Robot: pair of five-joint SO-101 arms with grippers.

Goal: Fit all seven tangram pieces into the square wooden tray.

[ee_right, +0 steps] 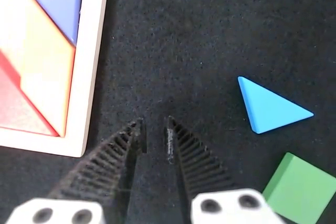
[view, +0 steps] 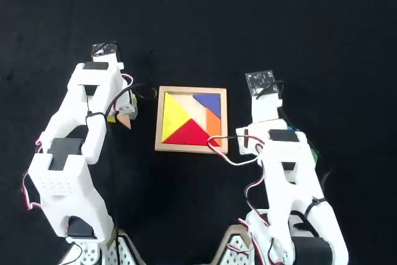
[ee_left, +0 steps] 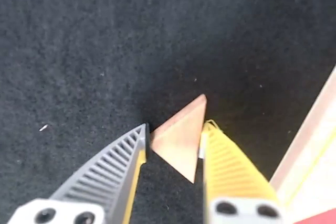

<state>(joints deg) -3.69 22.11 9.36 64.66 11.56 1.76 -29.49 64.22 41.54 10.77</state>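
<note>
Left gripper [ee_left: 177,129] pinching tan triangle [ee_left: 181,148], blue triangle [ee_right: 268,111], green square [ee_right: 299,187] apart

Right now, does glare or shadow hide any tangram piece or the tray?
High view: even light, no glare on the tray; the black cloth hides shadows. Left wrist view: the tray's rim is washed out nearly white, the wooden triangle is evenly lit. Right wrist view: no glare on the blue triangle or green square.

No legible text, no labels, numbers or signs on any surface
</note>
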